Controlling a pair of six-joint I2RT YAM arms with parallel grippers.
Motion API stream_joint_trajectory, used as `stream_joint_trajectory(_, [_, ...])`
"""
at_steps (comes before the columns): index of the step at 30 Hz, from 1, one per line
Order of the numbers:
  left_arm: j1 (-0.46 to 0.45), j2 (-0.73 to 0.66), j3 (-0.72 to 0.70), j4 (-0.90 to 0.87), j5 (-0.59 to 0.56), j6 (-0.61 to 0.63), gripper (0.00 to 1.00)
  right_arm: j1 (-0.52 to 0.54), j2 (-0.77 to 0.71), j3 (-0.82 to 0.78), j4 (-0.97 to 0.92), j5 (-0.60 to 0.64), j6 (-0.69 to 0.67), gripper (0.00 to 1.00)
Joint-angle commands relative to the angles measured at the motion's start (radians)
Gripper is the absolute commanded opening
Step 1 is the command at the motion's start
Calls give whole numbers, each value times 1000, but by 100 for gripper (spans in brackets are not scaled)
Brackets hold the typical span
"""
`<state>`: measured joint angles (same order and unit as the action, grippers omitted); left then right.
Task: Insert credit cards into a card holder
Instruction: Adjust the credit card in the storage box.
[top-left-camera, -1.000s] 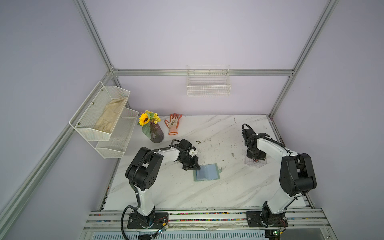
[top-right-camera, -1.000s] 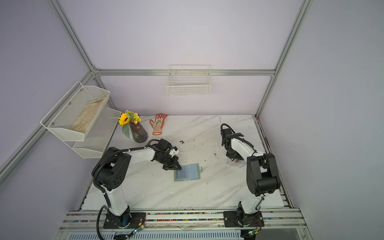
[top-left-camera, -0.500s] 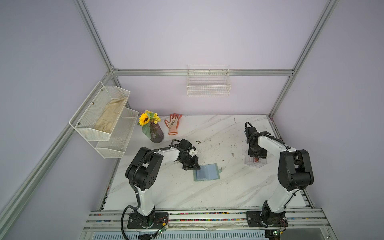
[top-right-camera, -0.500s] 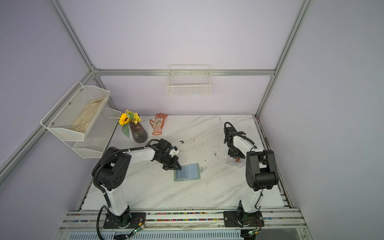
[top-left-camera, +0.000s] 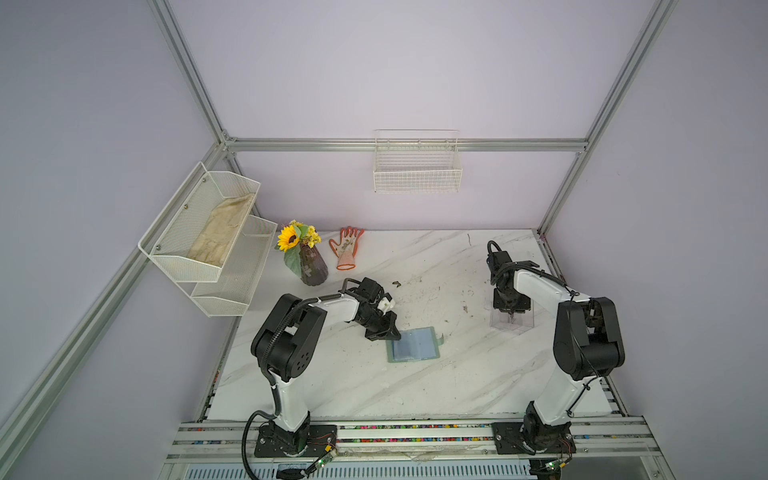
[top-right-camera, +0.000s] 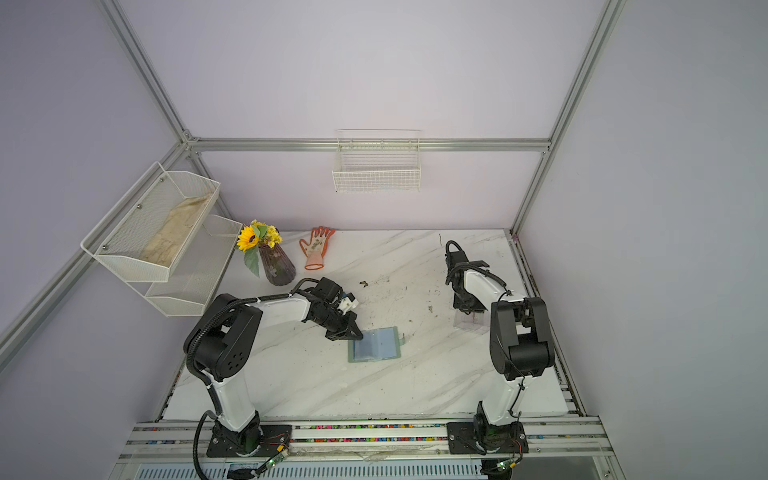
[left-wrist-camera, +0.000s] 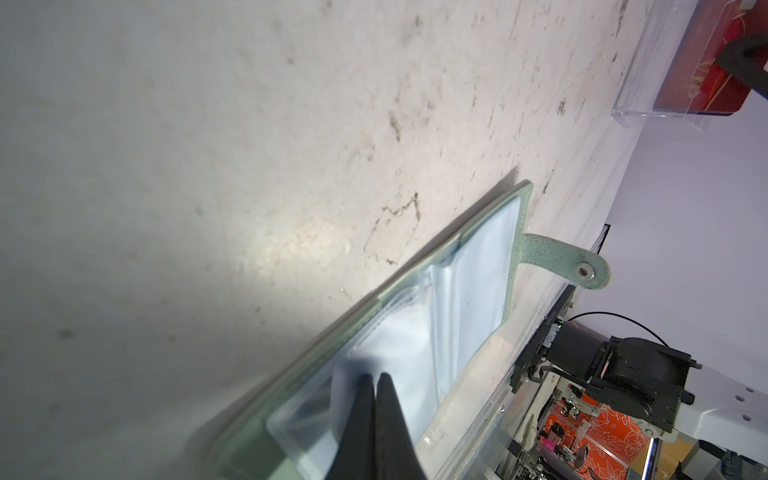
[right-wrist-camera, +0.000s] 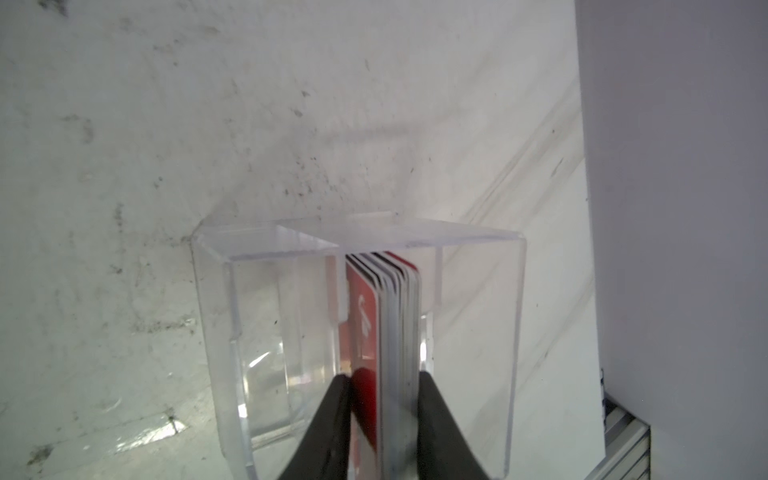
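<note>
The sage-green card holder (top-left-camera: 413, 345) (top-right-camera: 376, 344) lies open on the marble table, clear sleeves up, its snap tab (left-wrist-camera: 582, 266) pointing away. My left gripper (top-left-camera: 390, 332) (left-wrist-camera: 375, 376) is shut, and its tips press on the near clear sleeve (left-wrist-camera: 478, 266). The credit cards (right-wrist-camera: 386, 299) stand on edge as a stack in a clear acrylic box (right-wrist-camera: 216, 332) (top-left-camera: 512, 324), a red one outermost. My right gripper (right-wrist-camera: 384, 376) (top-left-camera: 512, 311) reaches down into the box, its fingers closed against both sides of the stack. The left wrist view shows the red card (left-wrist-camera: 706, 75) through the box wall.
A vase with a sunflower (top-left-camera: 311, 266) and an orange glove (top-left-camera: 347, 249) sit at the table's back left. A white mesh shelf (top-left-camera: 208, 237) hangs on the left wall, a wire basket (top-left-camera: 417, 166) on the back wall. The box stands near the table's right edge.
My right gripper has shifted slightly over the box and its jaws have closed in onto the card stack. The left gripper and the card holder have not moved.
</note>
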<state>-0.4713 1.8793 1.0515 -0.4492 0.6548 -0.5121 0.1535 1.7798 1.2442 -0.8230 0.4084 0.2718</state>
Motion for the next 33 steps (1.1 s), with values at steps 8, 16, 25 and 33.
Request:
stream_joint_trajectory(8, [-9, 57, -30, -83, -124, 10, 0, -8, 27, -32, 46, -102, -51, 10])
stream_joint_trajectory(16, [-9, 59, -25, -84, -122, 9, 0, 42, 27, -34, 71, -254, -120, 1])
stream_joint_trajectory(25, [-9, 57, -24, -87, -119, 9, 0, 151, 101, -15, 64, -340, -176, 0])
stream_joint_trajectory(33, [-9, 66, -18, -86, -119, 9, 0, 170, 112, -9, 50, -246, -142, 7])
